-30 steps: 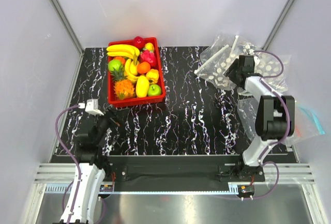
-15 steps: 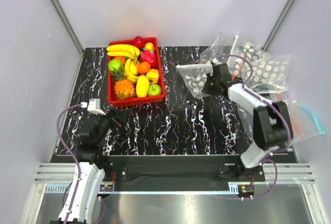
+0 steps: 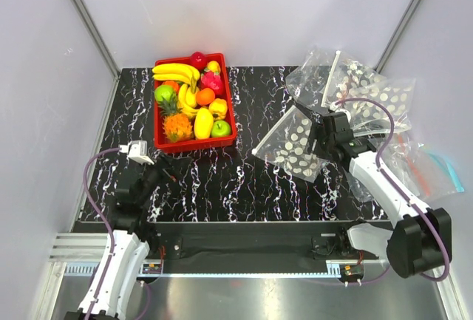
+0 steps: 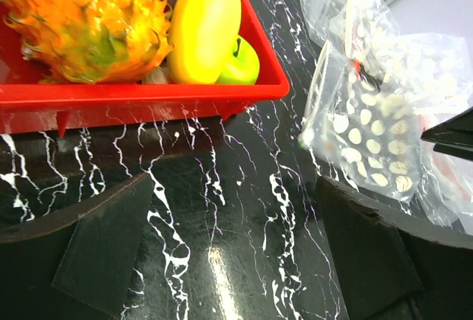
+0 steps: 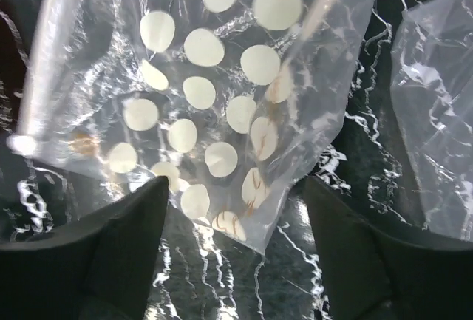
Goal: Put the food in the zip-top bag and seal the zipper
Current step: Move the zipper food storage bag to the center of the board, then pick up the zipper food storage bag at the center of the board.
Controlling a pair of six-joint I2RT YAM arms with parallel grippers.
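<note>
Nearest the arm bases, the left gripper (image 4: 235, 187) hangs over the black, white-veined table (image 3: 244, 179) just short of the red tray's (image 3: 196, 144) near left corner, its jaws spread wide with nothing between them. To the right of the tray, across a strip of bare table, sits the zip-top bag (image 3: 292, 146). Its only clear print is rows of white dots, and a few small brownish marks seen through the film are too blurred to read. The zipper (image 5: 44, 54) is on the bag's tray-facing side and runs diagonally from near-left to far-right, so the mouth points toward the tray. From the left wrist view the bag seems to stand tilted rather than lie flat. The right gripper (image 5: 235, 181) is at the bag's far-from-tray side, fingers well apart, with the bag's corner lying loose in the gap and not pinched. In the tray, the spiky orange pineapple (image 3: 177, 126), a long yellow fruit (image 3: 203, 122) and a green apple (image 3: 220, 128) fill the near end. The smaller yellow fruit (image 3: 217, 108) is just beyond the apple, and the bananas (image 3: 176, 73) lie across the far end. Well right of the tray, a heap of other clear bags (image 3: 369, 94) rises behind the dotted bag and touches its far corner. A plain bag with a blue edge (image 3: 432, 168) lies farthest right.
</note>
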